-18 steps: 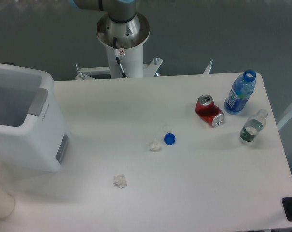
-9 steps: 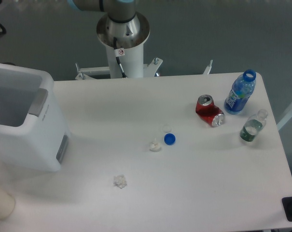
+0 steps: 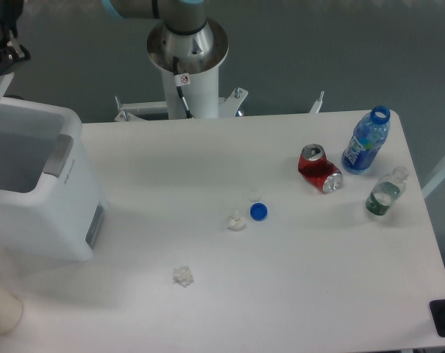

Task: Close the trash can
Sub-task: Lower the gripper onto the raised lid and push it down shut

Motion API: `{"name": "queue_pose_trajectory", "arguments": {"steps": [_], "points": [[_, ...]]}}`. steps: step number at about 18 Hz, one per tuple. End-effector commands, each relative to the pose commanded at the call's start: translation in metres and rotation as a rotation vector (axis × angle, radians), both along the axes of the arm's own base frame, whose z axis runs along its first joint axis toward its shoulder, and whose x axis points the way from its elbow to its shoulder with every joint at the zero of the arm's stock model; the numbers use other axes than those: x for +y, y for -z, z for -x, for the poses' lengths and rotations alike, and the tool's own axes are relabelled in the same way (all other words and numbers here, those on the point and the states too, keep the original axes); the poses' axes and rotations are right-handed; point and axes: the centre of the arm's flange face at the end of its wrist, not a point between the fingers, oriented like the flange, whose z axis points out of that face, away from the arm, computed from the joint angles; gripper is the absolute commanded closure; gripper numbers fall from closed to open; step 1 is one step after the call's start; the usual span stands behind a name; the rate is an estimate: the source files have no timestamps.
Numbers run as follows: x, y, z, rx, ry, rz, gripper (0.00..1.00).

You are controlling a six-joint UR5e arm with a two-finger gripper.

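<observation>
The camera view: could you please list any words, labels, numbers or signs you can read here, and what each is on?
No text can be read in this view.
Robot pedestal: a small round red-and-white sticker, a prohibition-style sign; its symbol is too small to make out.
Blue water bottle: printed label, too blurred to read.
Crushed red soda can: no legible brand.
Trash can: no visible lettering.

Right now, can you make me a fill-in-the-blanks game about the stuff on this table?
1. The trash can stands with its top ____.
2. The crushed can lying beside the blue bottle is coloured ____.
3. The loose blue cap rests on the ____.
4. The hand is in the picture's top ____ corner, above the trash can.

Missing words: open; red; table; left
</observation>
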Motion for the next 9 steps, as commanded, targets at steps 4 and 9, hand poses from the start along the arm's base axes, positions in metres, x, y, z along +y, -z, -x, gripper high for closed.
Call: {"name": "queue_pose_trajectory", "arguments": {"steps": [4, 9], "points": [[0.001, 0.009, 0.008, -0.007, -0.014, 0.015, 1.00], [0.003, 0.014, 0.011, -0.011, -0.018, 0.025, 1.00]]}}
